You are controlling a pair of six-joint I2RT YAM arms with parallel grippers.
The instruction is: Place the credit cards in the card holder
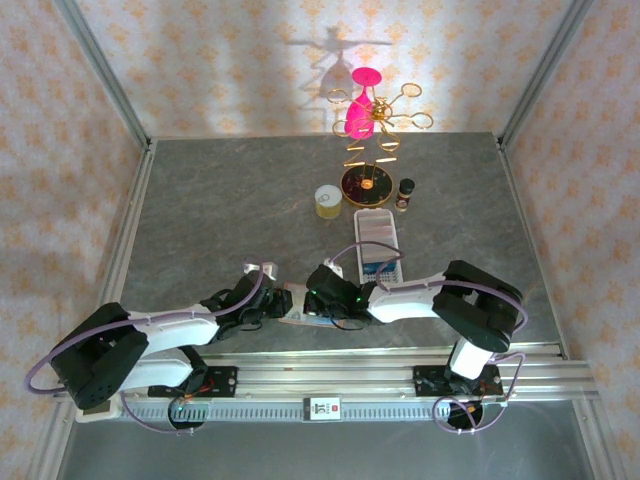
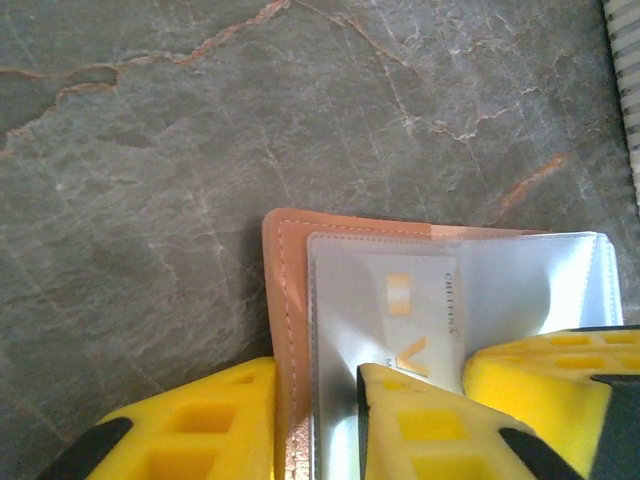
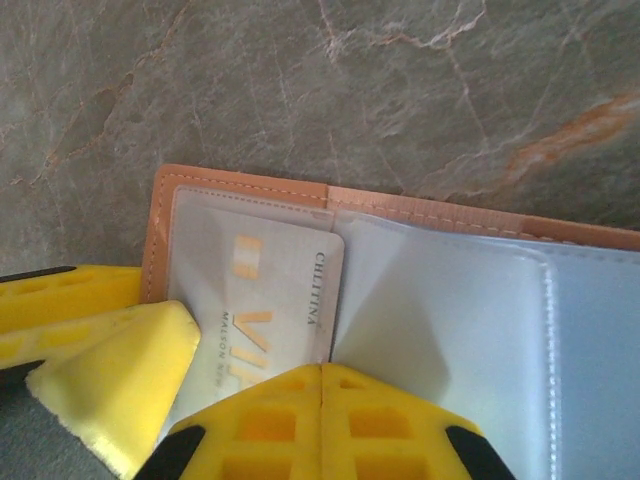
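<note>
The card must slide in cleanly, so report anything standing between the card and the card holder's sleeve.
Nothing visible blocks it. The credit card lies at the card holder's clear sleeve, with the shut right gripper at its near edge. A loose sleeve page arches up beside it, not across it.

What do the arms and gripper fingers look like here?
The left arm and right arm both have white links, black joint housings and lavender cables looping alongside. The fingers are bright yellow wedge-shaped blocks with rectangular recessed pockets, on black mounts.
</note>
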